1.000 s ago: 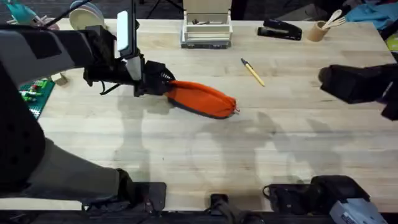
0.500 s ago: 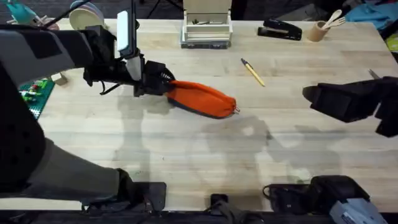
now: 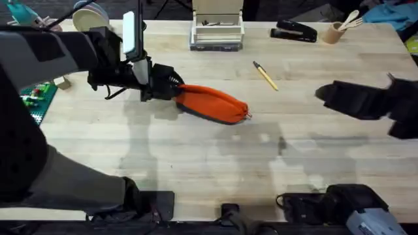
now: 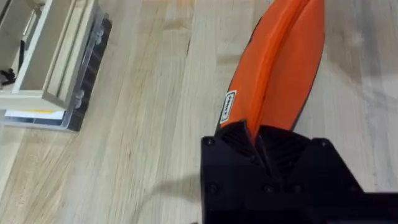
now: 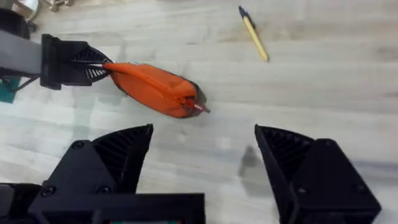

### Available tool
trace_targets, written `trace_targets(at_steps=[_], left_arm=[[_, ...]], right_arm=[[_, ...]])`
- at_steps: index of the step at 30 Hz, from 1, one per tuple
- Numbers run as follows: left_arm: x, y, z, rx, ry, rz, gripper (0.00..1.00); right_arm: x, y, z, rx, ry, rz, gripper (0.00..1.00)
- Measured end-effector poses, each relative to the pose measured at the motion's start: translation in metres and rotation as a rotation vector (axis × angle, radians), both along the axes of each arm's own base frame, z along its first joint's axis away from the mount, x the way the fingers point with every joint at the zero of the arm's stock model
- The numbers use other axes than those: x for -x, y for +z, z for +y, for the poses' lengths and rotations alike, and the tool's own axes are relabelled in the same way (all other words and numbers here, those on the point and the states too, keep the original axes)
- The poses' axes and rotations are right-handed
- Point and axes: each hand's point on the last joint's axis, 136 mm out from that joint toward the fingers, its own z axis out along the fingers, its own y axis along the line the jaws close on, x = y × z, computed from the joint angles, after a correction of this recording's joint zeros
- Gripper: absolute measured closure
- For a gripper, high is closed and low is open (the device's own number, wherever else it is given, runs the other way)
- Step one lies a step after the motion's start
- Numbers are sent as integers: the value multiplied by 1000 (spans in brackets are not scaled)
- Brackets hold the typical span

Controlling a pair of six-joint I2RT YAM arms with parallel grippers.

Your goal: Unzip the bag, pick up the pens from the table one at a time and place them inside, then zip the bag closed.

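So the left hand (image 3: 171, 83) is clamped onto one end of the orange pencil pouch (image 3: 212, 103), and you can see it best from the left wrist cam, where the fabric is pinched right between the fingers and the pouch runs straight away from the hand. My read is that it's there as an anchor: pin one end down so the pouch doesn't slide around when the zipper gets pulled from the other end. The little reddish zipper pull (image 5: 203, 108) sticks out at the far tip of the pouch, the end farthest from the left hand and facing the right one. The right hand (image 5: 202, 158) is hanging above the surface (image 3: 196, 156) with its fingers spread wide and nothing in them, pouch tip a bit ahead of it, not touching. Looks like it's lining up to go for that pull, but that's a guess. Pouch looks zipped shut as far as I can tell, lying on its side, and I can't see anything inside it. The yellow pen (image 3: 265, 75) with the dark tip is just lying on the surface beyond the pouch, well apart from both hands, untouched. So nothing's gone in the bag yet.
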Motion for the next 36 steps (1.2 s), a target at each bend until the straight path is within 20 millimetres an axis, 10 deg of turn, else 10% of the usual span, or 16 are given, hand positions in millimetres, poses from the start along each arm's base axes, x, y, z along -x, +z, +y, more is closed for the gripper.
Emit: trace_targets(at_steps=[7, 36], left_arm=[[0, 0, 0, 0, 0, 0, 958], [0, 0, 0, 0, 0, 0, 958]], right_arm=[[-4, -60, 0, -94, -91, 175, 4], [-25, -118, 36, -311, 12, 288, 4]])
